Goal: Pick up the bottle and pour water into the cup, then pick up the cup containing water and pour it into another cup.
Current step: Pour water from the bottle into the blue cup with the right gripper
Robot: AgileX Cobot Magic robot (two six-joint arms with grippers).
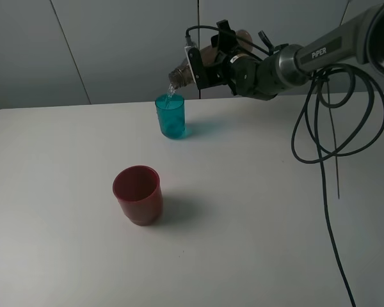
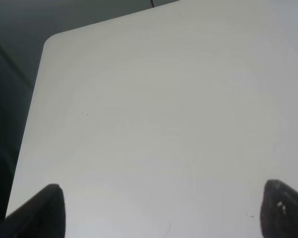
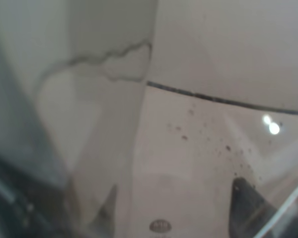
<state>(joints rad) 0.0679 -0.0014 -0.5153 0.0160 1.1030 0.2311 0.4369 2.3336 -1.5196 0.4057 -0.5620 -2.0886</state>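
The right gripper [image 1: 198, 67] is clamping tight on the bottle [image 1: 179, 78], which is lying tipped nearly level in the air above the far part of the worktop [image 1: 256, 230], its neck hanging just above the rim of the cup [image 1: 170, 118]. A thin stream of water [image 1: 171, 94] is falling into that teal cup, which is standing upright near the middle of the far edge. To pour well, I judge the arm should be centring the neck over the cup's mouth and tilting slowly, since the cup looks narrow and light and a surge could be splashing over its rim. The left gripper [image 2: 164, 212] is hanging spread wide over bare worktop near a corner, pinching nothing. Counting: one bottle, one teal cup, one red cup [image 1: 137, 194] standing upright nearer the front edge and well apart from the teal one, and two grippers.
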